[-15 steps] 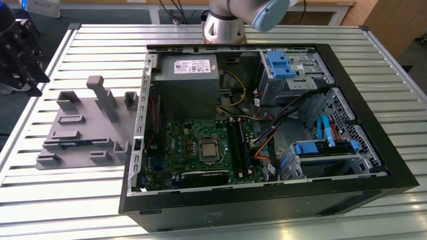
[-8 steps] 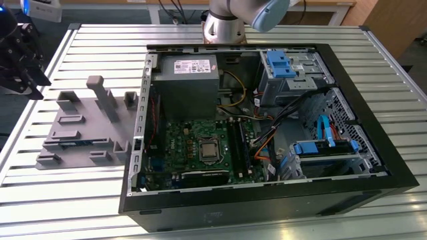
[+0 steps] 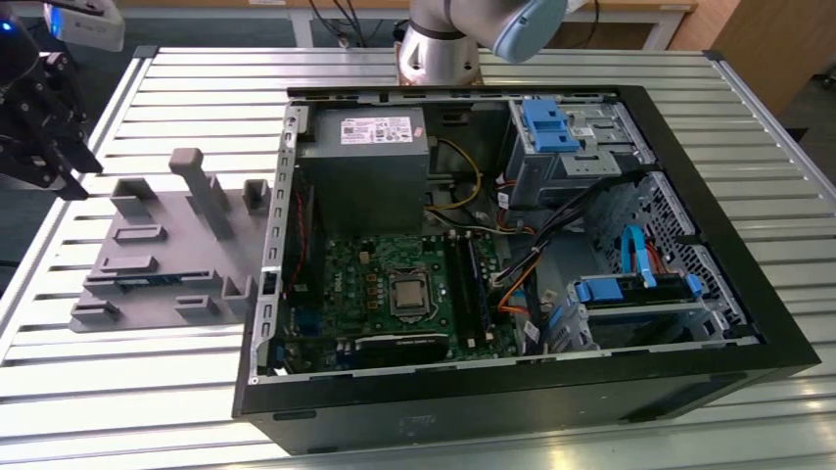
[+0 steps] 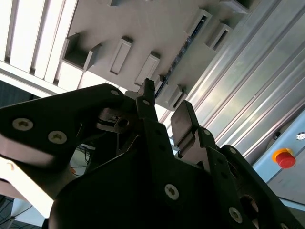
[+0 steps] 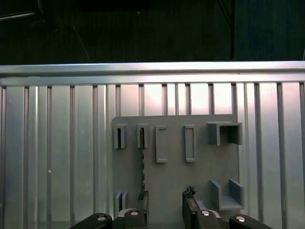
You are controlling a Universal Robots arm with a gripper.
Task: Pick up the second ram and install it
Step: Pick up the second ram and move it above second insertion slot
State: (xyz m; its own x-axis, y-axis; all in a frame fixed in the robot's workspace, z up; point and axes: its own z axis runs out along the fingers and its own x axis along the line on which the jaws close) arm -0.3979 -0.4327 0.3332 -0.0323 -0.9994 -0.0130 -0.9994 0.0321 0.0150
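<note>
Exterior view with two wrist views: pose of my arm over the parts fixture. My tool [image 3: 63, 166] hung at the exterior view's left edge, above the border of the slatted metal bench [image 3: 131, 392] and just beside the grey fixture [image 3: 170, 245]. The arm's base [image 3: 438, 44] stood at the top of the exterior view, behind the open computer case [image 3: 523, 382], so the tool was well away from its own mount. In the first wrist view the camera looked squarely onto the fixture's flat plate, which shows that the wrist was turned to point the tool at that plate.

The tool was spread and carried nothing. In the first wrist view its two fingers [image 5: 189, 202] stood apart with bare plate between them, and in the second wrist view the same gap showed between the two dark tips of the tool [image 4: 164, 112].

The second ram [image 5: 142, 162] sat on edge in the fixture, a thin dark strip running between two of its small slot blocks; in the second wrist view it appeared as a dark line [image 4: 174, 64] beyond the fingertips. One fingertip lined up with the strip's near end, though I could not tell whether they touched. The motherboard [image 3: 392, 294] lay inside the case, well apart from the strip
</note>
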